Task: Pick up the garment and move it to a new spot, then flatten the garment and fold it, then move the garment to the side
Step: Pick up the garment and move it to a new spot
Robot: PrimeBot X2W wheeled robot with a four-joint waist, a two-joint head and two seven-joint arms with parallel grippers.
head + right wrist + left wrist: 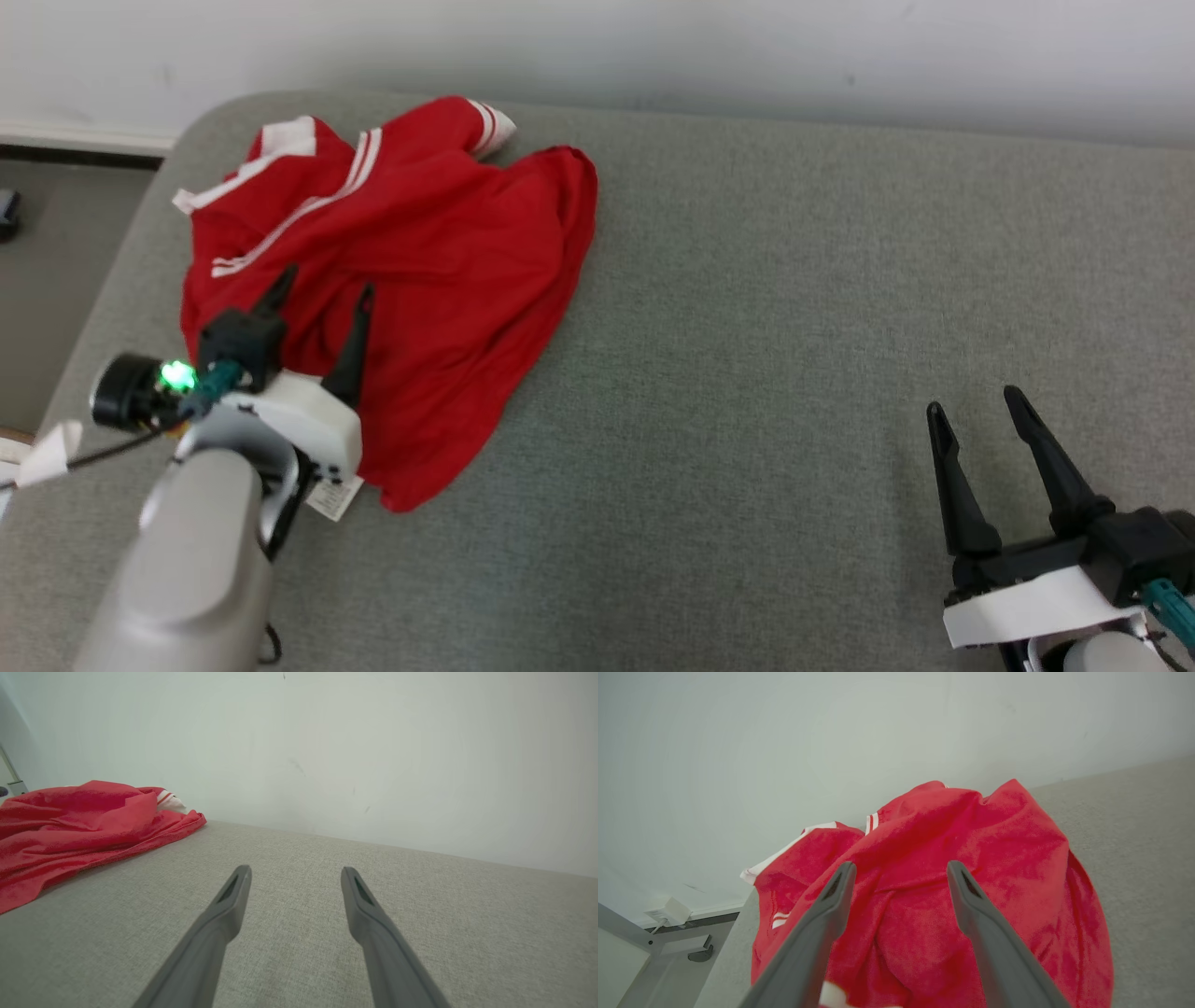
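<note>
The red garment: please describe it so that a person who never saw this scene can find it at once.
Look at the wide grey fabric-covered surface below the white wall; at its far left corner lies a crumpled garment, with the open left claw over it. It is the only bright red thing there, with white stripes on its sleeves.

Head view: high, angled down over grey surface. Left wrist view: close above red garment, facing wall. Right wrist view: low along surface; garment shared, far left.
</note>
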